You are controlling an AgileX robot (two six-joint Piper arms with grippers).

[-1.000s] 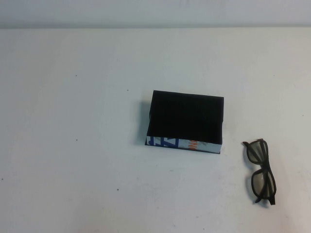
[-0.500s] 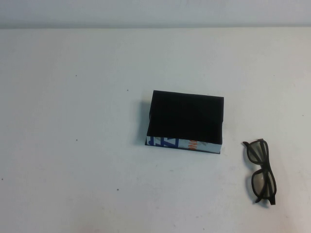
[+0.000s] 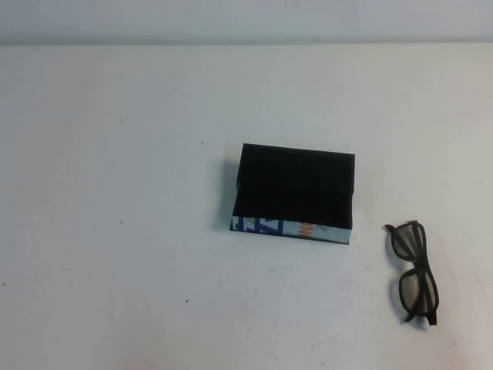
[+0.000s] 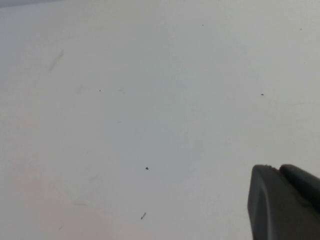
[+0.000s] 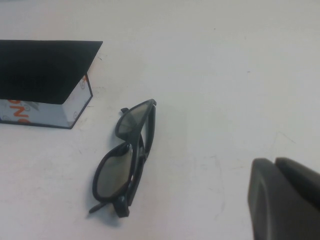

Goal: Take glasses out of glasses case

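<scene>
The glasses (image 3: 414, 272) lie folded on the white desk (image 3: 115, 231), right of the closed glasses case (image 3: 295, 194) and apart from it. The left gripper (image 4: 285, 202) hangs over bare desk. The right gripper (image 5: 285, 200) hangs near the glasses, touching nothing. Both are closed.

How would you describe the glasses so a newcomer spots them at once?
On the white table, right of the black glasses case and apart from it, lie the glasses: dark, thick-framed, arms folded. Neither gripper touches them; the right gripper is nearby, the left gripper over bare table.
</scene>
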